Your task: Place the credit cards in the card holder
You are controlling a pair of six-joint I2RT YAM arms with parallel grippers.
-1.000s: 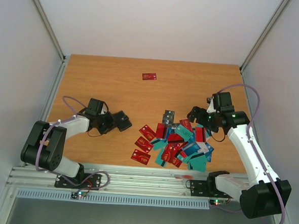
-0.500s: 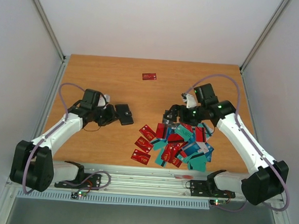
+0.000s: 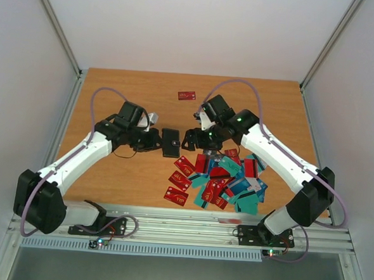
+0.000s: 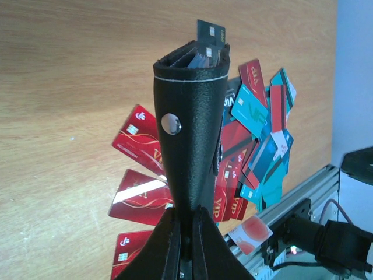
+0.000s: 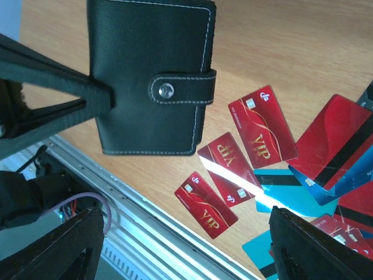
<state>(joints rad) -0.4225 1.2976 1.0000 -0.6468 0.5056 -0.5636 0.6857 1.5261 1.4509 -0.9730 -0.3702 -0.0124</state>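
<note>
Worktop: you have an orange-brown wooden worktop (image 3: 114, 91) between white walls, with an aluminium rail (image 3: 169, 221) along the near edge.
Left fingers: your left fingers (image 4: 169, 251) are clamped tight on one end of the card holder (image 3: 170, 142), holding it near the middle of the worktop.
Card holder: it is black and stitched, and its snap strap (image 5: 175, 87) is fastened. The open end points away from the left wrist camera. A dark card (image 4: 210, 36) lies on the worktop beyond that end, with card edges showing inside the holder.
Right fingers: your right fingers (image 5: 52, 245) stand wide apart with nothing between them. In the top view they sit just beside the holder's right side.
Credit cards: the main heap of credit cards (image 3: 232, 178), red and teal and overlapping, lies right of the holder toward the near edge. Three red VIP cards (image 3: 179, 179) are spread out at the heap's left side, nearer to you than the holder.
Stray card: one lone red card (image 3: 187, 95) lies farther back, well apart from the heap.
</note>
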